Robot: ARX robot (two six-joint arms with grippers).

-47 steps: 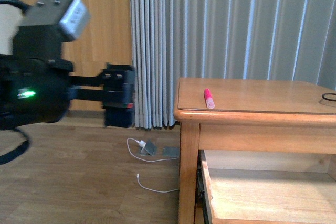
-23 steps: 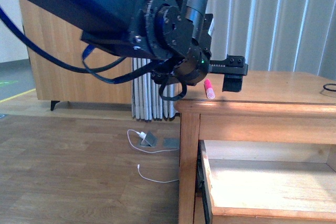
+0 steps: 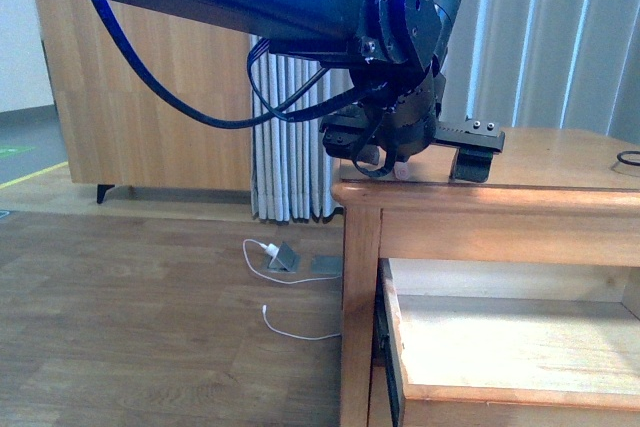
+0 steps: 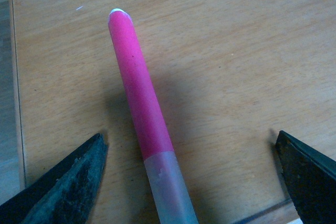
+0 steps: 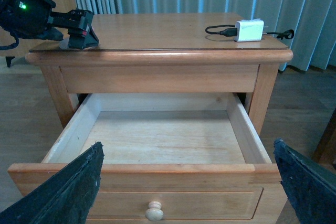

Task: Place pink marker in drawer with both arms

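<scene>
The pink marker (image 4: pixel 139 93) lies on the wooden table top, its paler cap end between my left gripper's (image 4: pixel 190 153) wide-open fingers without touching either. In the front view the left gripper (image 3: pixel 435 152) sits low on the table's near left corner and only the marker's pale cap end (image 3: pixel 401 170) peeks out below the wrist. The drawer (image 5: pixel 157 170) is pulled out, showing a bare pale interior and a round knob (image 5: pixel 154 211). My right gripper (image 5: pixel 189 182) hovers open in front of the drawer. The left gripper (image 5: pixel 79 27) also shows from there; the marker is hidden.
A white charger with a black cable (image 5: pixel 249 30) lies on the table top (image 5: pixel 168 32) at the far right. On the floor left of the table lie a white cable and a small adapter (image 3: pixel 280 262). Behind stand grey curtains and a tall wooden cabinet (image 3: pixel 160 97).
My left arm has swung in from the left, over the floor, to the table's corner. Its gripper has come down round the marker, which has not moved.
</scene>
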